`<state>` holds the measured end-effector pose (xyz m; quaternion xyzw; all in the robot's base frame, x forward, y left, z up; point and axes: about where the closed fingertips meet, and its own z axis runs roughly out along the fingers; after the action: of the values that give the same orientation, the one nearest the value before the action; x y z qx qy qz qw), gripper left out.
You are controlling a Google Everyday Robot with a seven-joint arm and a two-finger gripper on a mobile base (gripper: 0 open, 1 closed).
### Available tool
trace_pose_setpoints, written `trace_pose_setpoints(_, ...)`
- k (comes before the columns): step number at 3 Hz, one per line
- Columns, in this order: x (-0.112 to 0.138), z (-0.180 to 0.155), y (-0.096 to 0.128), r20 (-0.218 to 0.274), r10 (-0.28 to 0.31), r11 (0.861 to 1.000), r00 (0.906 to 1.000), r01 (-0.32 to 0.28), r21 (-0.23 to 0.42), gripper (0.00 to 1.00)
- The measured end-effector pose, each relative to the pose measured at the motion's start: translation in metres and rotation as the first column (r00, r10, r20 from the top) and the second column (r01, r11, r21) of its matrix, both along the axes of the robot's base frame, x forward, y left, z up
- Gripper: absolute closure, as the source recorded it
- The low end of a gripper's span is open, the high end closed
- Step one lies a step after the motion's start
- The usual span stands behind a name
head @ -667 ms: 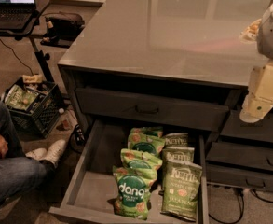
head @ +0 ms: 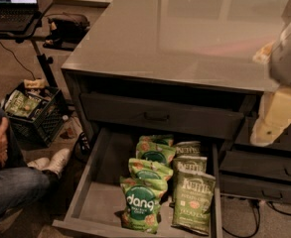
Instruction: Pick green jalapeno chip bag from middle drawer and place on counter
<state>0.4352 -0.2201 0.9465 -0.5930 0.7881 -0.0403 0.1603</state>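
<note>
The middle drawer stands pulled open below the counter. Inside it lie several bags. The green jalapeno chip bag is olive green with Kettle lettering and lies flat at the front right of the drawer, with two more Kettle bags behind it. Brighter green dang bags lie to its left. My gripper hangs at the right edge of the view, over the counter's right front corner, above and to the right of the drawer and apart from the bags.
A shallower drawer front with a small handle is above the open drawer. More closed drawers are at the right. A seated person is at the left. A black crate and a laptop stand are beyond.
My gripper sits a little lower against the cabinet's right corner. The bags in the drawer have not moved.
</note>
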Motion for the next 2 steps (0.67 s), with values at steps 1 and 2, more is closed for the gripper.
trace_pose_setpoints(1,-0.001,-0.056,-0.012,-0.049,-0.023,1.000,0.9985,0.022,-0.019,0.00)
trace_pose_setpoints(2,0.001,-0.111,-0.024,-0.107,-0.035,0.999,0.9936,0.033,-0.024,0.00)
